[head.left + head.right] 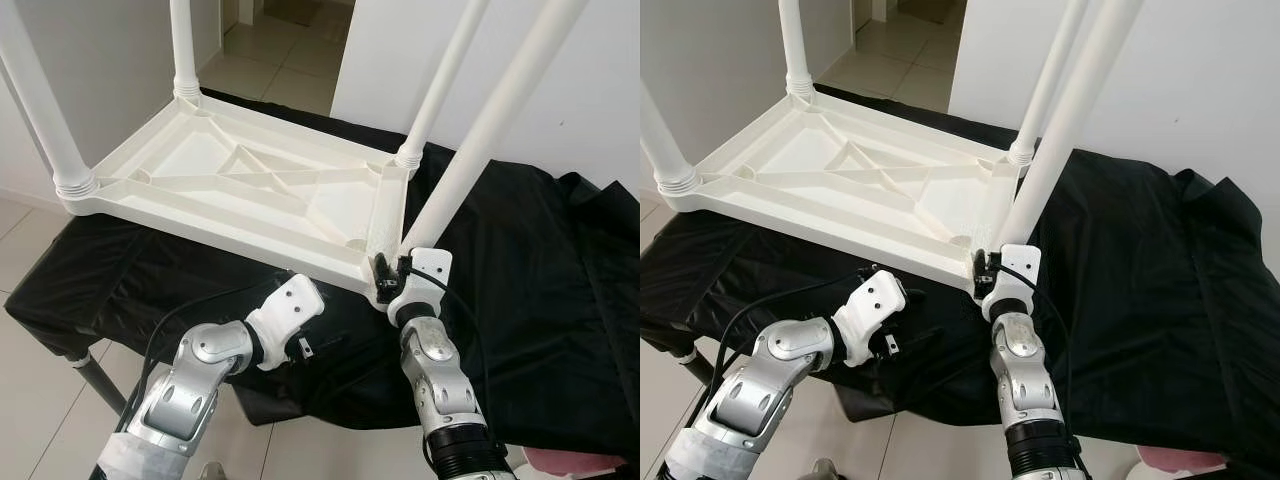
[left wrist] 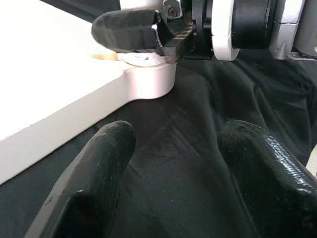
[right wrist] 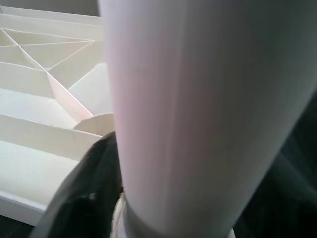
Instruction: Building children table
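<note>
White plastic, the upturned table lies on the black-draped worktop; it looks light, stiff and slick. The right end effector clamps the last leg at its base, at the table's 5 o'clock corner, the best hold. The left end effector hovers open, empty, near that corner.

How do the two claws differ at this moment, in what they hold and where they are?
The right claw is shut on the near-right table leg at its corner socket; the left claw is open, holding nothing. The right touches the upturned tabletop; the left hovers over the black cloth beside its edge. Both sit near that corner.
</note>
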Controlling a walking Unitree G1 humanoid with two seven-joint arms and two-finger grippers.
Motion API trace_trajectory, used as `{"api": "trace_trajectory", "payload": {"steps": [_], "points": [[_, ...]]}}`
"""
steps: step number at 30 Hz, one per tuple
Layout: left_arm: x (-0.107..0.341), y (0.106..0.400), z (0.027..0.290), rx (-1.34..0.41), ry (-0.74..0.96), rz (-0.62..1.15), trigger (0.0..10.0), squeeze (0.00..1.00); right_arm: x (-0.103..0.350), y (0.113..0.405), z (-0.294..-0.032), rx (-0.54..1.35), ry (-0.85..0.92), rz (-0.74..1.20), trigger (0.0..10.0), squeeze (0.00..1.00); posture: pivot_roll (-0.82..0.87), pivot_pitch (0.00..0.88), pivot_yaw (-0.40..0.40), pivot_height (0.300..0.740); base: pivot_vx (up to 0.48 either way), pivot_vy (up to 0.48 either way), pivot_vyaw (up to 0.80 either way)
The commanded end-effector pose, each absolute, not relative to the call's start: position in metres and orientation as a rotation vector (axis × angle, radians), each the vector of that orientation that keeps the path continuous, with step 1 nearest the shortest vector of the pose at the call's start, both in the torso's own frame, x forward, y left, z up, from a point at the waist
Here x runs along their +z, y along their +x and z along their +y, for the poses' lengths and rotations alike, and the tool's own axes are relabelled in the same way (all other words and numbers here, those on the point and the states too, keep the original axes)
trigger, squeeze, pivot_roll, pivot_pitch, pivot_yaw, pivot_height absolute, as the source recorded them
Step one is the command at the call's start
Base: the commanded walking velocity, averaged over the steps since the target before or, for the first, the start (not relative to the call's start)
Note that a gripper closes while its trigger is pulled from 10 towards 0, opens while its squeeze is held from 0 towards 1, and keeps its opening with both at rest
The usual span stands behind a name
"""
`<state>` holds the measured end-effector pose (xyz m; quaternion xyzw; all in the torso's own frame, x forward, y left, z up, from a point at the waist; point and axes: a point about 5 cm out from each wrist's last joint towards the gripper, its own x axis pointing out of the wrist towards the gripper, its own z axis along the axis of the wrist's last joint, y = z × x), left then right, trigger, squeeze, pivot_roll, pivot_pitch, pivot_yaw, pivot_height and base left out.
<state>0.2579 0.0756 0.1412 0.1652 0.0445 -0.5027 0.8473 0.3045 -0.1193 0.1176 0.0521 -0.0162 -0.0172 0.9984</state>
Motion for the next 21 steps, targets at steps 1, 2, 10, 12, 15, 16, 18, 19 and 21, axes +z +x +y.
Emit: {"api": "trace_trajectory", "payload": {"steps": [1, 2, 10, 12, 15, 16, 18, 19, 21], "points": [[0.142, 0.258, 0.073, -1.005, 0.346, 0.074, 10.0, 0.0, 0.107, 0.297, -0.123, -0.057, 0.103, 0.009, 10.0, 1.0, 0.13, 0.019, -0.156, 0.74, 0.0, 0.0, 0.0], [0.141, 0.258, 0.073, -1.007, 0.347, 0.074, 10.0, 0.0, 0.107, 0.296, -0.123, -0.056, 0.103, 0.009, 10.0, 1.0, 0.12, 0.018, -0.153, 0.74, 0.0, 0.0, 0.0], [0.142, 0.258, 0.072, -1.019, 0.352, 0.074, 10.0, 0.0, 0.107, 0.29, -0.132, -0.039, 0.077, -0.012, 10.0, 1.0, 0.11, 0.011, -0.149, 0.74, 0.0, 0.0, 0.0], [0.142, 0.258, 0.072, -1.019, 0.353, 0.073, 10.0, 0.0, 0.108, 0.289, -0.134, -0.031, 0.074, -0.021, 10.0, 1.0, 0.11, 0.011, -0.149, 0.74, 0.0, 0.0, 0.0], [0.142, 0.258, 0.072, -1.02, 0.355, 0.073, 10.0, 0.0, 0.109, 0.287, -0.138, -0.009, 0.077, -0.036, 10.0, 0.0, 0.11, 0.01, -0.148, 0.74, 0.0, 0.0, 0.0], [0.142, 0.258, 0.072, -1.021, 0.356, 0.073, 10.0, 0.0, 0.11, 0.286, -0.139, 0.001, 0.082, -0.042, 10.0, 0.0, 0.11, 0.008, -0.146, 0.74, 0.0, 0.0, 0.0], [0.142, 0.258, 0.072, -1.022, 0.356, 0.071, 10.0, 0.0, 0.111, 0.286, -0.142, 0.025, 0.08, -0.056, 10.0, 0.0, 0.11, 0.011, -0.145, 0.74, 0.0, 0.0, 0.0], [0.143, 0.259, 0.072, -1.022, 0.356, 0.07, 10.0, 0.0, 0.112, 0.285, -0.144, 0.048, 0.07, -0.069, 10.0, 0.0, 0.1, 0.011, -0.145, 0.74, 0.0, 0.0, 0.0], [0.143, 0.259, 0.072, -1.022, 0.355, 0.068, 10.0, 0.0, 0.113, 0.286, -0.147, 0.082, 0.068, -0.082, 10.0, 0.0, 0.1, 0.012, -0.144, 0.74, 0.0, 0.0, 0.0]]}}
